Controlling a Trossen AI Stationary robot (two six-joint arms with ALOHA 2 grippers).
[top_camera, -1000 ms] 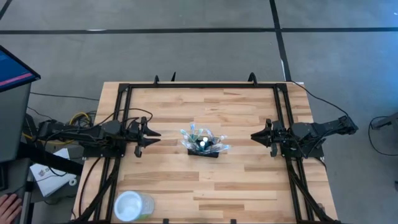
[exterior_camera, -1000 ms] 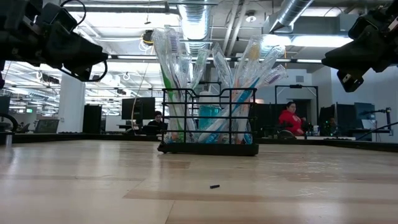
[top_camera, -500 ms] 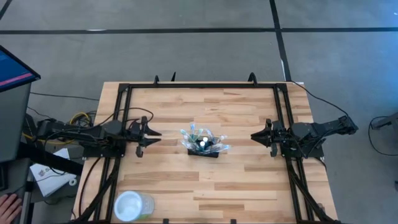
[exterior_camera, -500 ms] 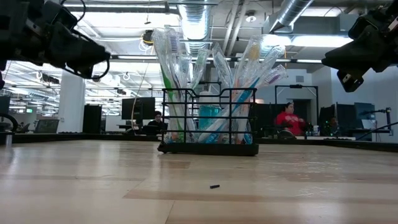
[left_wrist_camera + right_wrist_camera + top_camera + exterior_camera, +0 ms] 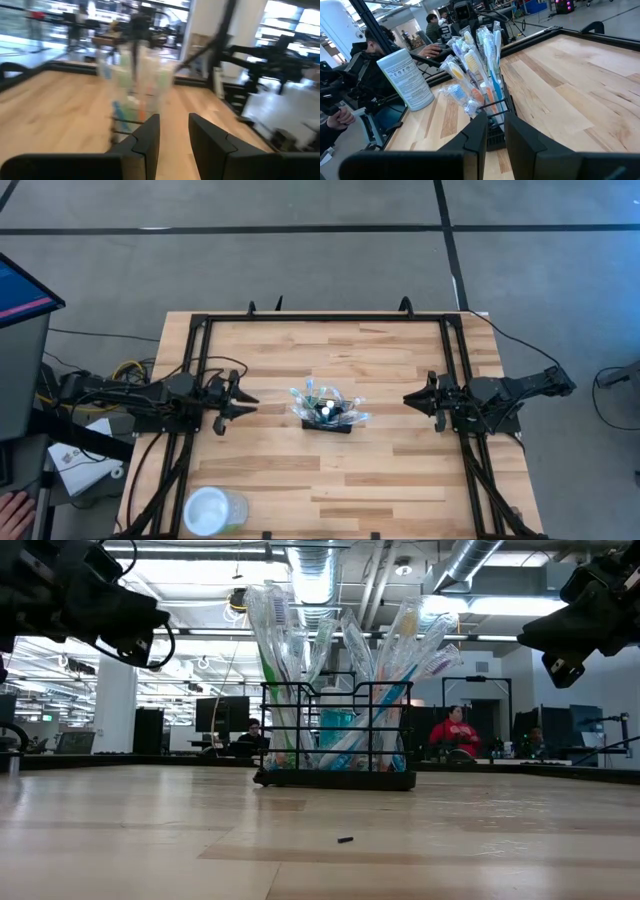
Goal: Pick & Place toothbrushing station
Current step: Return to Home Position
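The toothbrushing station (image 5: 328,418) is a small black wire caddy that stands on its base at the middle of the wooden table. Several plastic-wrapped toothbrushes (image 5: 330,670) stick up out of it. It also shows in the low view (image 5: 335,755), the right wrist view (image 5: 492,127) and, blurred, the left wrist view (image 5: 131,117). My left gripper (image 5: 243,400) hovers left of the caddy, pointing at it, fingers a little apart (image 5: 174,131) and empty. My right gripper (image 5: 408,400) hovers right of the caddy, pointing at it, slightly open and empty.
A round white-topped container (image 5: 213,510) stands near the table's front left corner and shows in the right wrist view (image 5: 407,82). A black frame (image 5: 325,318) runs along the table's edges. A small dark speck (image 5: 344,839) lies in front of the caddy. People sit beyond the table (image 5: 375,55).
My left gripper has shifted a little in the air and turned slightly about its wrist while staying left of the caddy. The caddy and my right gripper have kept still.
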